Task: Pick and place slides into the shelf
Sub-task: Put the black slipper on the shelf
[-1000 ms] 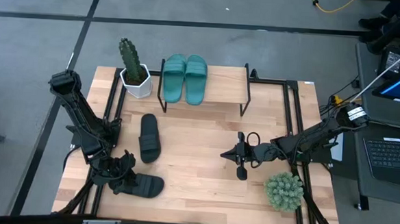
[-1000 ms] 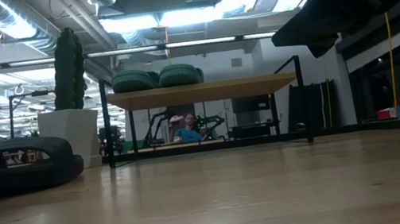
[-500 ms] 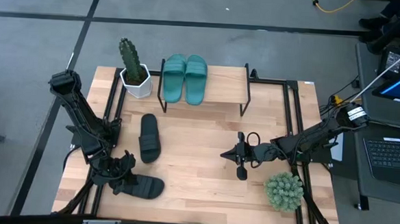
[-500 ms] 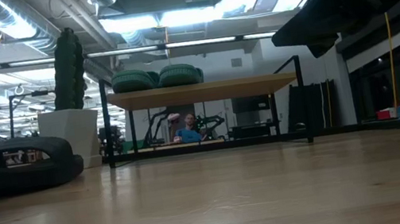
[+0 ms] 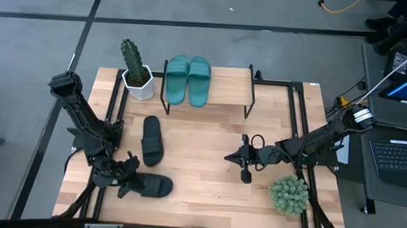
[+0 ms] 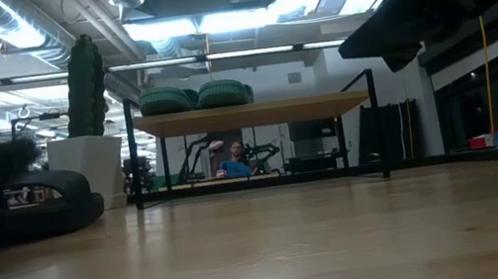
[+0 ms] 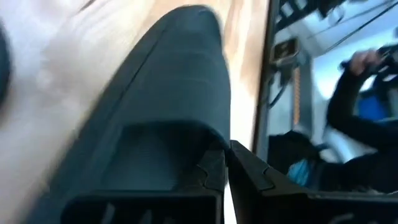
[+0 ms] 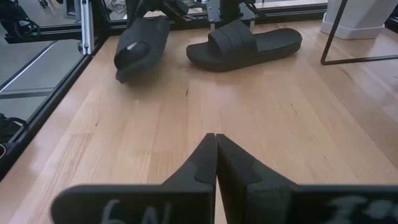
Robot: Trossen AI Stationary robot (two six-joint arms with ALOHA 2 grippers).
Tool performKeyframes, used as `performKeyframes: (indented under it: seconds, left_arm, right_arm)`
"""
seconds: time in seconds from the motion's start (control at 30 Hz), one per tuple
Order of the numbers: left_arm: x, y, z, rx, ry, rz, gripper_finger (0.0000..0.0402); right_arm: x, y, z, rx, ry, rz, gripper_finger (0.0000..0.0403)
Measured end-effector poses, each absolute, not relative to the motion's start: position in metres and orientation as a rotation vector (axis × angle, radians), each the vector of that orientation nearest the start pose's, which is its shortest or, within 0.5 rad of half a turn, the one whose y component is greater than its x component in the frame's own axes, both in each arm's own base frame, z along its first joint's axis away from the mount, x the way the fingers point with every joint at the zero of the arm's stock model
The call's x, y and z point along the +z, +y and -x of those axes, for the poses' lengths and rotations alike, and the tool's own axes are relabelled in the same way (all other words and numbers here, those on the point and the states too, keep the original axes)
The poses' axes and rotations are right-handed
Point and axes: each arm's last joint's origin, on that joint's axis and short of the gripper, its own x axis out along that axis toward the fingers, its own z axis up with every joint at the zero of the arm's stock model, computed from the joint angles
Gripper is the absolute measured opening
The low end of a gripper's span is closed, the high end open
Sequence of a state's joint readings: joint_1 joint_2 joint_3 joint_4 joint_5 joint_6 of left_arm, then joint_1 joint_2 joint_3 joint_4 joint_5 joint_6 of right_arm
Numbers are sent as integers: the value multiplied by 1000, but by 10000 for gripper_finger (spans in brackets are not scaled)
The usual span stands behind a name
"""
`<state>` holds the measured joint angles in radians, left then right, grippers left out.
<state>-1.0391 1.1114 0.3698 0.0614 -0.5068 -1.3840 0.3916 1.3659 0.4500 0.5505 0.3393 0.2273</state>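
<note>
My left gripper (image 5: pixel 126 182) is shut on one black slide (image 5: pixel 152 187) near the table's near left corner. This slide also shows in the right wrist view (image 8: pixel 142 46). The second black slide (image 5: pixel 152 140) lies flat on its sole on the tabletop, farther back. Two teal slides (image 5: pixel 188 78) lie side by side on the shelf's (image 5: pixel 226 84) plank top at the far edge. My right gripper (image 5: pixel 228 157) hovers shut over the table's right half, holding nothing. My left gripper pinches the black slide at the end toward the table's left edge (image 7: pixel 199 134), between its two fingers (image 7: pixel 249 177). The fingers come from the left, slanting down, and lie along the slide. The held end is raised and the slide is tilted, its free end (image 8: pixel 127 68) low over the tabletop.
A cactus in a white pot (image 5: pixel 136 72) stands left of the shelf. A round green plant (image 5: pixel 288 194) sits at the near right. Black frame rails (image 5: pixel 298 112) run along both sides of the table. Bare wood lies between the two arms.
My left gripper has shut on the near black slide's left end and tipped up a little. The slide has slid slightly toward the table's right and its held end has come up off the wood. The second black slide has not moved.
</note>
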Motion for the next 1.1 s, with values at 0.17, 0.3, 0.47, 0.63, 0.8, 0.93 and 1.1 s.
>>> performKeyframes:
  seconds: [0.17, 0.3, 0.47, 0.63, 0.8, 0.93, 1.1]
  left_arm:
    - [172, -164, -122, -95, 682, 896, 2]
    - [186, -165, -133, -99, 635, 884, 1]
    - [204, -161, -150, -109, 583, 860, 1]
    - [214, -149, -169, -99, 557, 808, 0]
    - [216, -129, -186, -52, 599, 791, 0]
    - [218, -112, -198, -54, 618, 805, 0]
    - [217, -94, -207, -77, 642, 802, 0]
  right_arm:
    - [170, 87, -236, 12, 346, -94, 10]
    - [170, 87, -236, 13, 347, -91, 10]
    - [173, 88, -238, 23, 317, -64, 10]
    - [192, 96, -247, 64, 252, 63, 10]
    - [219, 104, -261, 88, 235, 231, 10]
    - [239, 108, -271, 99, 280, 309, 10]
    - [260, 113, -284, 114, 344, 380, 10]
